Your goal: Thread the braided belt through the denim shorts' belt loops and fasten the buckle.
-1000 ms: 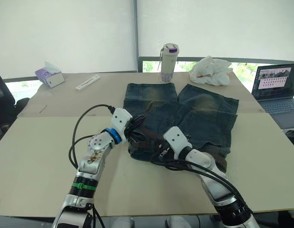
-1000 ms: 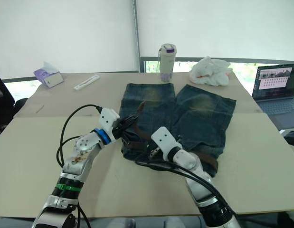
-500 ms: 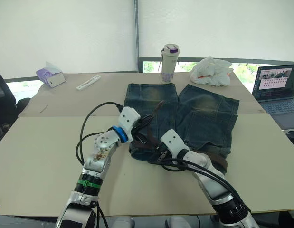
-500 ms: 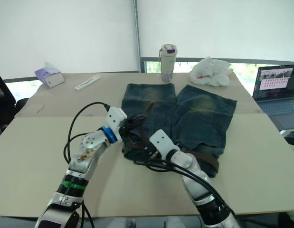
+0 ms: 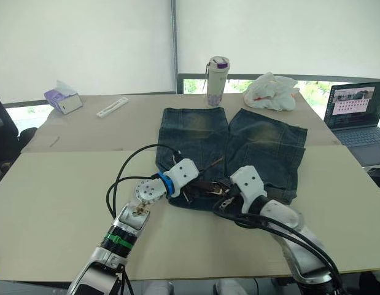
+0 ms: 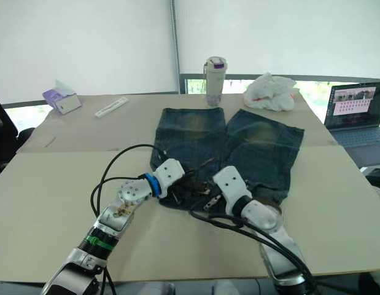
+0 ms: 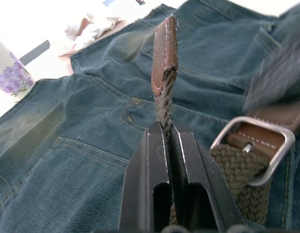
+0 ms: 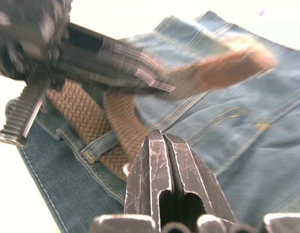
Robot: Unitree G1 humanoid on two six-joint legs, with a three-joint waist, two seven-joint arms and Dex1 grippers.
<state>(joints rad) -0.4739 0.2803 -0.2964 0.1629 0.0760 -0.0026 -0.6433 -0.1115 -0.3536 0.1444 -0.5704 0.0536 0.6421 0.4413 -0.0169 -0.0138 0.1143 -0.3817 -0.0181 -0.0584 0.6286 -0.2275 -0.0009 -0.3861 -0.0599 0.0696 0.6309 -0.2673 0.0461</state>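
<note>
Fastening under way: left pincer (image 7: 166,133) clamped on braided belt's (image 7: 164,97) tip above denim shorts (image 5: 239,144), buckle (image 7: 254,145) just beside; right pincer (image 8: 162,145) closed, seemingly empty. Next, feed tip through buckle.

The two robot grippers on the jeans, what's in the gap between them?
In the left eye view, the dark braided belt and its silver metal buckle lie between the left gripper and right gripper, on the blue denim shorts.
</note>
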